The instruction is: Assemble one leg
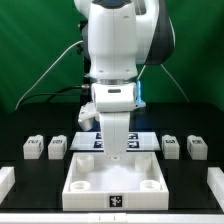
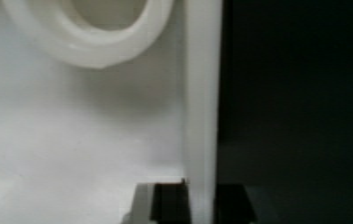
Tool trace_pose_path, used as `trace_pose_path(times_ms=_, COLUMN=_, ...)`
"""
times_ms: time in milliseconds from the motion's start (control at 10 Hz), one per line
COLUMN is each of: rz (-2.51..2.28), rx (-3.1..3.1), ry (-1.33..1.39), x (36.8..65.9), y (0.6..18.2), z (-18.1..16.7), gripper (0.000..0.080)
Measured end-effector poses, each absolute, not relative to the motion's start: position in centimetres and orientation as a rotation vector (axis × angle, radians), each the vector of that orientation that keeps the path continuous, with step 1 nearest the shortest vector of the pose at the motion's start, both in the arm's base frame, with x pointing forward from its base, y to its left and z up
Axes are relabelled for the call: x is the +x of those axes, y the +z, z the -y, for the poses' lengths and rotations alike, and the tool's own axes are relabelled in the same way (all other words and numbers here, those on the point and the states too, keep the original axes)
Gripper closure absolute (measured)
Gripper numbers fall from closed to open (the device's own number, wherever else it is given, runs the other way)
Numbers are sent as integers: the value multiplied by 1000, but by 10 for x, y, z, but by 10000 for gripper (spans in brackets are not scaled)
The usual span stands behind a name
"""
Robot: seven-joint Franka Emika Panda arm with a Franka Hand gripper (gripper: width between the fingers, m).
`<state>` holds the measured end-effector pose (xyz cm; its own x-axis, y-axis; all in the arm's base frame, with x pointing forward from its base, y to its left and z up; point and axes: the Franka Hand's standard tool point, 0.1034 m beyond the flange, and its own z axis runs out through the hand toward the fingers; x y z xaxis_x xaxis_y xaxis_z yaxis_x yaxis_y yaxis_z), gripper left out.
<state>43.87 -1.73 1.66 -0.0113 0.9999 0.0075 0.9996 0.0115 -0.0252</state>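
Observation:
The large white square panel [image 1: 112, 180] with a raised rim lies at the table's front middle. My gripper [image 1: 114, 152] points straight down at its far rim. In the wrist view the rim wall [image 2: 199, 100] runs between my two dark fingers [image 2: 164, 203], which sit flush against both its sides, so the gripper [image 2: 199, 192] is shut on the rim. A round socket [image 2: 105, 35] of the panel shows beside it. Four small white legs stand in a row: two at the exterior view's left [image 1: 33, 147] [image 1: 58, 146] and two at its right [image 1: 170, 146] [image 1: 196, 147], all apart from the gripper.
The marker board [image 1: 146, 140] lies flat behind the panel, partly hidden by the arm. White blocks sit at the front left [image 1: 5, 181] and front right [image 1: 215, 181] table edges. A green curtain hangs behind.

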Motion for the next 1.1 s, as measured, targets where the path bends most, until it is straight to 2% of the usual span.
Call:
trace_pose_path(times_ms=400, rz=2221, rx=-2191, ry=16, x=441, y=17, z=14, gripper=746)
trace_pose_path(times_ms=800, rz=2261, rx=-2160, ry=-75, x=488, y=19, z=-41, gripper=745)
trace_pose_path(times_ms=1100, rz=2168, rx=-2216, ry=-49, x=496, y=17, z=-60, gripper=745)
